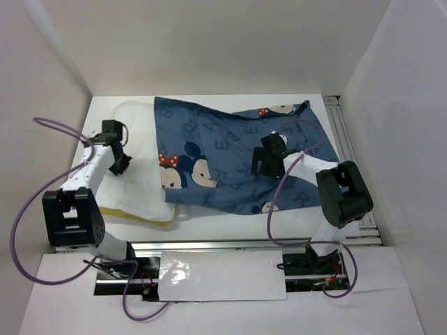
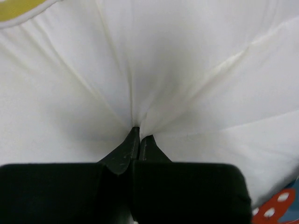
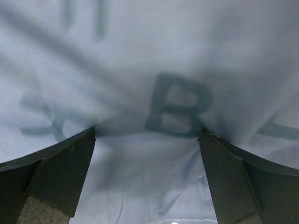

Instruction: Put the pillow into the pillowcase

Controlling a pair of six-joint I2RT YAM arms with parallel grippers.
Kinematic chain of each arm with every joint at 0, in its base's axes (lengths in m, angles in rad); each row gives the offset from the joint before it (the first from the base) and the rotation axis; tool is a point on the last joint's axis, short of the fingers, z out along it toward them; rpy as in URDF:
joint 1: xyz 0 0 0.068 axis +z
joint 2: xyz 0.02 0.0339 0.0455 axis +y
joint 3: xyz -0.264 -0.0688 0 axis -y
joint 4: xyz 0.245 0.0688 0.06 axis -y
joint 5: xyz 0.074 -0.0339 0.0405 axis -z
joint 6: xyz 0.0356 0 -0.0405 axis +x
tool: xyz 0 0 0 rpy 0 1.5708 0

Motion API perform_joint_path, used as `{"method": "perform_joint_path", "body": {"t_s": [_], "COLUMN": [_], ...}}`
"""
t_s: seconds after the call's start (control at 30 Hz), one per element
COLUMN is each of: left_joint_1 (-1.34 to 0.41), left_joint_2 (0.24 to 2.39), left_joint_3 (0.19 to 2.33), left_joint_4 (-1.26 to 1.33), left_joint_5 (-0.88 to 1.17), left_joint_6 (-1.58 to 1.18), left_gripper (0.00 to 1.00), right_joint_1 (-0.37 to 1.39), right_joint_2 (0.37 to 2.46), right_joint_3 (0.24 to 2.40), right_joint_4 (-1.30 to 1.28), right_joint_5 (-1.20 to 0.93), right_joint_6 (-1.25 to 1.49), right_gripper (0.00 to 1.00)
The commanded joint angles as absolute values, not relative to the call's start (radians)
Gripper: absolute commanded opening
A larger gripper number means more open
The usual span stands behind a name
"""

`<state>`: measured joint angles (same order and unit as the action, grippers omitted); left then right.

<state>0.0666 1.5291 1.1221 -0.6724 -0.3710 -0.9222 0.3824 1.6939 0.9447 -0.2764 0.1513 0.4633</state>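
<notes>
The white pillow (image 1: 143,185) lies at the left of the table, its pale yellow edge showing at the front. Its right part is covered by the denim-blue pillowcase (image 1: 230,150) with mouse faces, which spreads across the middle and right. My left gripper (image 1: 120,166) is shut, pinching a fold of the pillow's (image 2: 187,70) white fabric; in the left wrist view my left gripper (image 2: 138,135) has its fingers together. My right gripper (image 1: 264,165) presses down on the pillowcase (image 3: 154,60) with its jaws wide open, and blue fabric with a printed letter fills the gap in my right gripper (image 3: 147,140).
White walls close in the table on the left, back and right. A metal rail (image 1: 230,244) runs along the near edge between the arm bases. A slotted rail (image 1: 342,132) runs along the right side. Purple cables loop from both arms.
</notes>
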Motion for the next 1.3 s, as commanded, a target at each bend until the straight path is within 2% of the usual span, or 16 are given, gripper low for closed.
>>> {"method": "perform_joint_path", "body": {"t_s": [0.0,0.2,0.27,0.53,0.63,0.67,0.87,0.93,1.0,1.03,1.07,1.1,1.13,1.17,1.2,1.27], "left_joint_1": [0.155,0.238,0.273,0.295,0.295,0.295,0.190,0.155,0.114,0.100,0.091,0.091,0.091,0.091,0.091,0.091], "left_joint_2": [1.402,1.266,1.206,1.183,1.174,1.160,1.034,1.006,0.964,0.948,0.937,0.937,0.952,0.969,0.989,1.041], "left_joint_3": [1.124,1.224,1.302,1.495,1.523,1.497,1.287,1.244,1.210,1.195,1.195,1.212,1.270,1.308,1.343,1.410], "left_joint_4": [-0.827,-0.899,-0.899,-0.874,-0.823,-0.781,-0.487,-0.444,-0.396,-0.396,-0.463,-0.518,-0.591,-0.667,-0.775,-0.813], "left_joint_5": [-0.505,-0.541,-0.528,-0.566,-0.450,-0.326,-0.025,0.139,0.211,0.165,0.081,-0.127,-0.241,-0.330,-0.397,-0.459], "left_joint_6": [-0.985,-1.058,-0.992,-0.936,-0.815,-0.777,-0.629,-0.542,-0.494,-0.506,-0.538,-0.575,-0.685,-0.730,-0.758,-0.769], "left_gripper": [0.00,0.00,0.00,0.00,0.00,0.00,0.00,0.00,0.00,0.00,0.05,0.21,0.76,1.00,1.00,1.00], "right_joint_1": [0.299,0.169,0.132,0.221,0.280,0.293,0.353,0.364,0.373,0.373,0.373,0.385,0.385,0.394,0.403,0.413], "right_joint_2": [1.763,1.710,1.675,1.507,1.448,1.448,1.414,1.404,1.404,1.404,1.404,1.404,1.404,1.413,1.413,1.423], "right_joint_3": [0.919,0.908,0.908,0.916,0.955,0.966,1.020,1.009,0.997,0.997,0.997,0.997,0.997,1.009,1.018,1.029], "right_joint_4": [-0.359,-0.390,-0.413,-0.390,-0.390,-0.390,-0.390,-0.370,-0.359,-0.359,-0.359,-0.368,-0.368,-0.382,-0.382,-0.393], "right_joint_5": [0.239,0.251,0.293,0.261,0.261,0.261,0.242,0.233,0.204,0.204,0.190,0.190,0.190,0.190,0.199,0.221], "right_joint_6": [0.529,0.538,0.538,0.436,0.404,0.403,0.403,0.403,0.394,0.394,0.394,0.394,0.394,0.384,0.383,0.383], "right_gripper": [1.00,1.00,1.00,1.00,1.00,1.00,1.00,1.00,1.00,1.00,1.00,1.00,1.00,1.00,1.00,1.00]}}
